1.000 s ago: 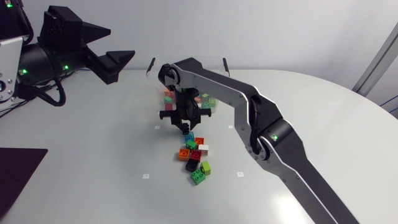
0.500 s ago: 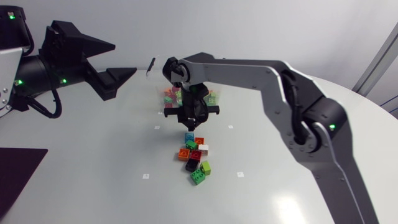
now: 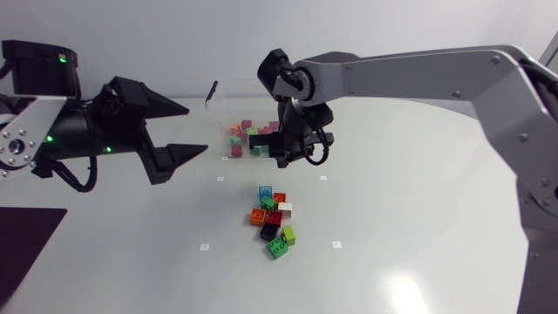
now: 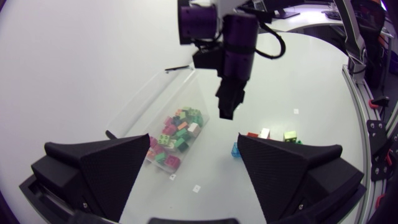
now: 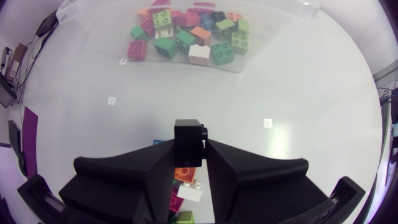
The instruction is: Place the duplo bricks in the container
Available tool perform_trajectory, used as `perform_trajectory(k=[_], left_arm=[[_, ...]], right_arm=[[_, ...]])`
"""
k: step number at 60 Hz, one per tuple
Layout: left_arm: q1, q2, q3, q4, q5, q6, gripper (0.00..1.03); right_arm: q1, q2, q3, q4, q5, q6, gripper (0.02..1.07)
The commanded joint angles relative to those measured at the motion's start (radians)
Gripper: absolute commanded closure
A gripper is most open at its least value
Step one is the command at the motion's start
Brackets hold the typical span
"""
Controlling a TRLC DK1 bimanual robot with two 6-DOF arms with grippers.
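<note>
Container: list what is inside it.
The container holds a pile of bricks: red, green, white, orange, pink. Bricks under the top ones are covered; in the head view, the right gripper, shut on a black brick, hides part.

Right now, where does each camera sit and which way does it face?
Head view: fixed above the table, looking down; left arm and right arm show.
Left wrist view: on the left arm's last link, facing across the table at the container and right pincer; its own open left pincer frames them.
Right wrist view: on the right arm's last link, looking down, container ahead; right pincer shut on a black brick.
Shared: both wrist views show the container.
</note>
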Motion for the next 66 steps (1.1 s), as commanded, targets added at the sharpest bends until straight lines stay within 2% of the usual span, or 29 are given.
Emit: perform_trajectory(k=[1, 12, 25, 34, 46, 66], left_arm=[[-0.042, 0.04, -0.049, -0.021, 0.017, 0.08, 0.06], [-0.117, 0.137, -0.065, -0.021, 0.017, 0.152, 0.06], [-0.189, 0.304, -0.042, -0.035, 0.011, 0.247, 0.07], [-0.223, 0.39, 0.013, -0.098, 0.002, 0.314, 0.07], [-0.264, 0.511, 0.122, -0.185, -0.052, 0.388, 0.11], [-0.322, 0.672, 0.325, -0.369, -0.185, 0.491, 0.16]], right_arm=[[-0.029, -0.078, -0.058, 0.035, -0.017, -0.046, 0.78], [-0.078, -0.17, -0.119, 0.121, -0.061, -0.126, 0.78], [-0.126, -0.219, -0.113, 0.173, -0.148, -0.188, 0.78], [-0.15, -0.226, -0.098, 0.194, -0.193, -0.221, 0.78], [-0.153, -0.243, -0.078, 0.228, -0.21, -0.257, 0.78], [-0.16, -0.242, -0.03, 0.274, -0.233, -0.3, 0.78]])
